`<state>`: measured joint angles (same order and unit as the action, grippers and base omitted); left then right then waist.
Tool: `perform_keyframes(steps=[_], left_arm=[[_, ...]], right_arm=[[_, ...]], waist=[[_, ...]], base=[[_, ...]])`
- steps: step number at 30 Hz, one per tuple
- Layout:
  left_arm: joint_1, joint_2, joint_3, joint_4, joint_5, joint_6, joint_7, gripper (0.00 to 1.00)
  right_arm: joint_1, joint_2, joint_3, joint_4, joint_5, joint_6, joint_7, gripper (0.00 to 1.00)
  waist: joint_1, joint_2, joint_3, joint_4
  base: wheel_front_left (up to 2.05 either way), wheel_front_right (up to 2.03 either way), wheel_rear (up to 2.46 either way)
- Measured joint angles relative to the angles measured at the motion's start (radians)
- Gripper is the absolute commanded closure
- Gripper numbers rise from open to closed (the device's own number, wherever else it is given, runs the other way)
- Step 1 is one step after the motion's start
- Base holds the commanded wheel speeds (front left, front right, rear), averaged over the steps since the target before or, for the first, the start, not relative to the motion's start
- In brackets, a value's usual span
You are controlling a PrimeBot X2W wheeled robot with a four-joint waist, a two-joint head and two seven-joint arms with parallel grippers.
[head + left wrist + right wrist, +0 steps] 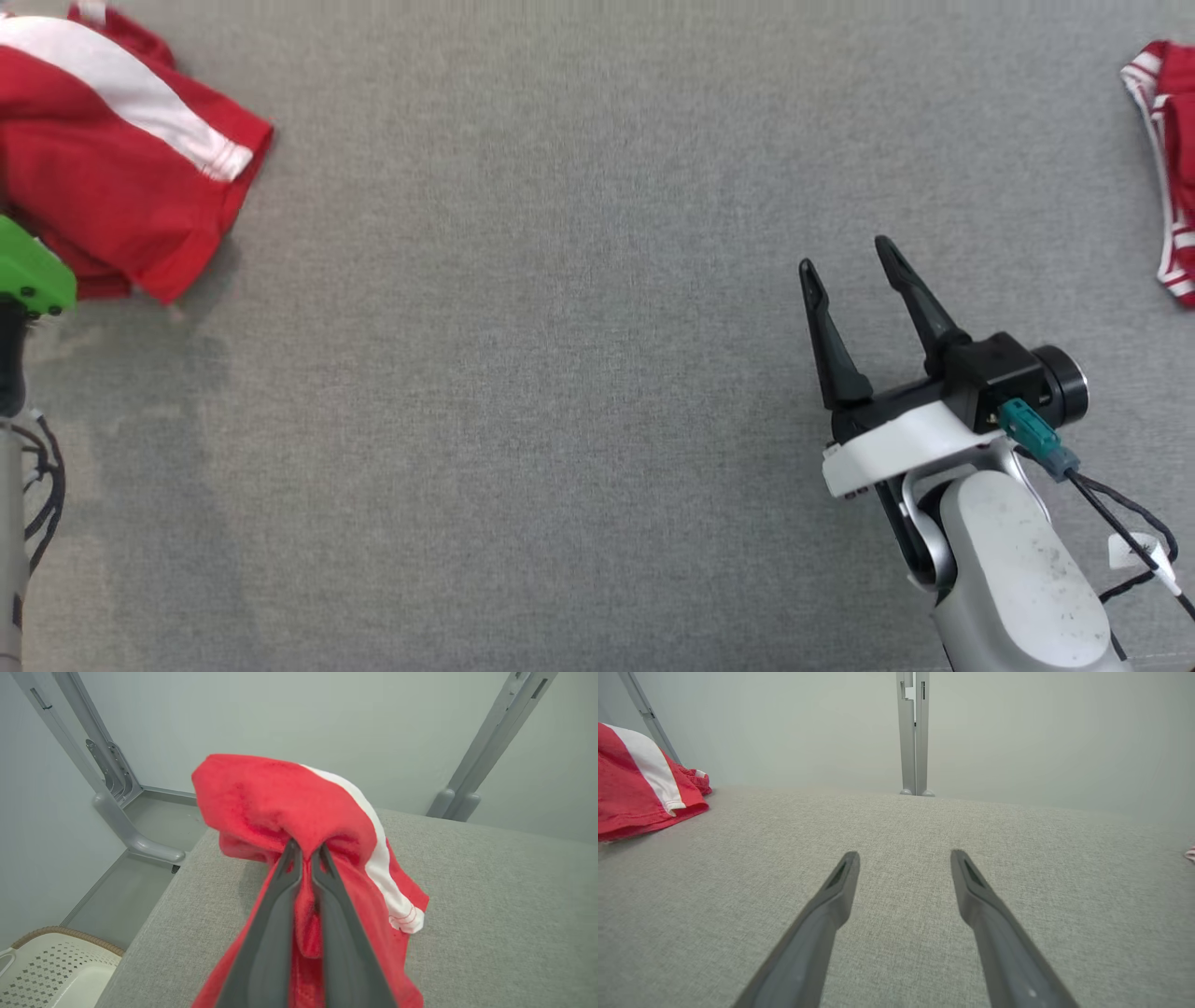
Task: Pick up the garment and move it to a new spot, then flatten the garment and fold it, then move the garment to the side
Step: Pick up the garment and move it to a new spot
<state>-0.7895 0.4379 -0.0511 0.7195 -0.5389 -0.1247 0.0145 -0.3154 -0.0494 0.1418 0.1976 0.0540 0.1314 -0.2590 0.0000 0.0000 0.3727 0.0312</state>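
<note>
Pinching the red garment (280, 798) at its fingertips: left hand (306, 851) (right hand (845, 254) spread, well apart)

The left gripper (306, 851) is pinched tight on the garment (261, 793), its arm seemingly reaching far left, while the right gripper (845, 253) points forward, fingers spread wide.

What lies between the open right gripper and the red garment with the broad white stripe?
Bare grey fabric tabletop only, from right gripper to red broad-striped garment; head view shows it.
</note>
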Motion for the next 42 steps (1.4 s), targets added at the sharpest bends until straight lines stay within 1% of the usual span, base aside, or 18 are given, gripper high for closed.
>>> perform_keyframes(steps=[6,10,13,17,19,21,25,28,31,35,36,37,38,39,42], left_arm=[[0.019,-0.009,-0.089,-0.16,-0.017,-0.003,0.012,1.0],[0.04,-0.024,-0.159,-0.287,-0.033,-0.003,0.029,1.0],[0.056,-0.06,-0.189,-0.368,-0.037,-0.002,0.034,1.0],[0.086,-0.146,-0.234,-0.436,-0.025,0.038,0.005,1.0],[0.111,-0.203,-0.255,-0.434,-0.031,0.051,-0.014,1.0],[0.14,-0.261,-0.291,-0.402,-0.029,0.057,-0.04,1.0],[0.194,-0.336,-0.364,-0.3,-0.019,0.059,-0.077,1.0],[0.23,-0.357,-0.411,-0.226,-0.015,0.048,-0.097,1.0],[0.256,-0.363,-0.447,-0.172,-0.013,0.037,-0.115,1.0],[0.28,-0.37,-0.467,-0.134,-0.022,0.028,-0.138,1.0],[0.281,-0.371,-0.469,-0.131,-0.024,0.027,-0.142,0.93],[0.282,-0.371,-0.472,-0.131,-0.024,0.027,-0.155,0.71],[0.282,-0.371,-0.476,-0.131,-0.024,0.026,-0.165,0.16],[0.283,-0.372,-0.482,-0.133,-0.024,0.022,-0.175,0.0],[0.284,-0.378,-0.493,-0.152,-0.031,0.019,-0.195,0.0]], right_arm=[[0.036,0.0,-0.018,0.009,0.036,0.0,-0.003,0.0],[0.061,0.0,-0.038,0.006,0.051,0.0,-0.004,0.0],[0.082,0.0,-0.054,0.005,0.057,0.0,-0.004,0.0],[0.104,-0.001,-0.071,0.002,0.058,0.0,-0.004,0.0],[0.107,-0.001,-0.076,0.001,0.061,0.0,-0.004,0.0],[0.107,-0.001,-0.078,0.001,0.066,0.0,-0.004,0.0],[0.099,-0.001,-0.077,-0.005,0.073,0.0,-0.004,0.0],[0.087,0.0,-0.071,-0.009,0.083,0.0,-0.004,0.0],[0.085,0.0,-0.076,-0.007,0.086,0.0,-0.004,0.0],[0.085,-0.001,-0.09,-0.002,0.086,0.0,-0.004,0.0],[0.085,-0.001,-0.092,-0.002,0.085,0.0,-0.004,0.0],[0.085,-0.001,-0.092,-0.001,0.085,0.0,-0.004,0.0],[0.085,-0.001,-0.091,0.0,0.085,0.0,-0.004,0.0],[0.085,-0.001,-0.089,0.002,0.085,0.0,-0.004,0.0],[0.086,0.0,-0.084,0.006,0.084,0.0,-0.004,0.0]], waist=[[0.0,0.0,-0.101,-0.017],[0.0,0.0,-0.16,-0.043],[0.0,0.0,-0.187,-0.075],[0.0,0.0,-0.207,-0.127],[0.0,0.0,-0.209,-0.151],[0.0,0.0,-0.206,-0.176],[0.0,0.0,-0.178,-0.212],[0.0,0.0,-0.148,-0.231],[0.0,0.0,-0.123,-0.248],[0.0,0.0,-0.107,-0.262],[0.0,0.0,-0.107,-0.262],[0.0,0.0001,-0.109,-0.26],[0.0,0.0,-0.112,-0.258],[0.0,0.0,-0.116,-0.255],[0.0,0.0,-0.133,-0.241]], base=[[0.0,0.0,0.0],[0.0,0.0,0.0],[0.0,0.0,0.0],[0.0,0.0,0.0],[0.0,0.0,0.0],[0.0,0.0,0.0],[0.0,0.0,0.0],[0.0,0.0,0.0],[0.0,0.0,0.0],[0.0,0.0,0.0],[0.0,0.0,0.0],[0.0,0.0,0.0],[0.0,0.0,0.0],[0.0,0.0,0.0],[0.0,0.0,0.0]])
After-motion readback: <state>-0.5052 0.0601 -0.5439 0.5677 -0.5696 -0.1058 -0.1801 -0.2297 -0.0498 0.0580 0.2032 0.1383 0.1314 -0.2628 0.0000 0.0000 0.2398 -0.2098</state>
